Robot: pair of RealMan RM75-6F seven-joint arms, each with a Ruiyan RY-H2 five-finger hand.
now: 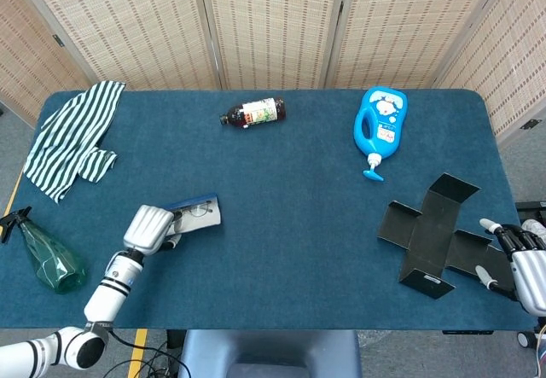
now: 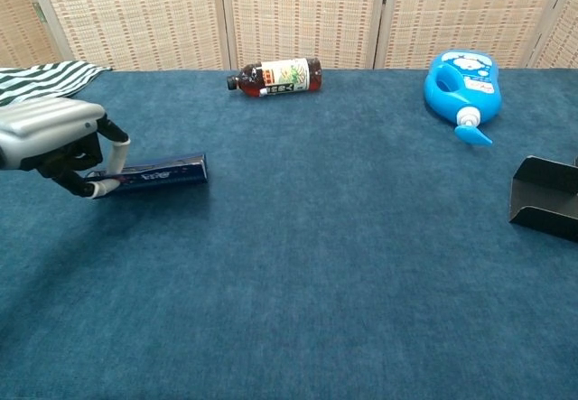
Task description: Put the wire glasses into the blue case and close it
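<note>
At the near left, the left hand (image 1: 150, 227) grips the left end of the blue case (image 1: 194, 211), fingers (image 2: 112, 153) curled over its top edge and thumb beneath it. The case is held just above the blue table (image 1: 290, 224); from the chest camera only its long side wall shows. The head camera shows the wire glasses (image 1: 201, 211) lying inside it. At the near right edge, the right hand (image 1: 519, 263) rests with fingers slightly apart, holding nothing, beside a flattened black box (image 1: 435, 233). A green spray bottle (image 1: 43, 254) lies at the left edge. Farther back sit a striped cloth (image 1: 72, 137), a brown bottle (image 1: 253, 112) on its side and a blue jug (image 1: 380, 128).
</note>
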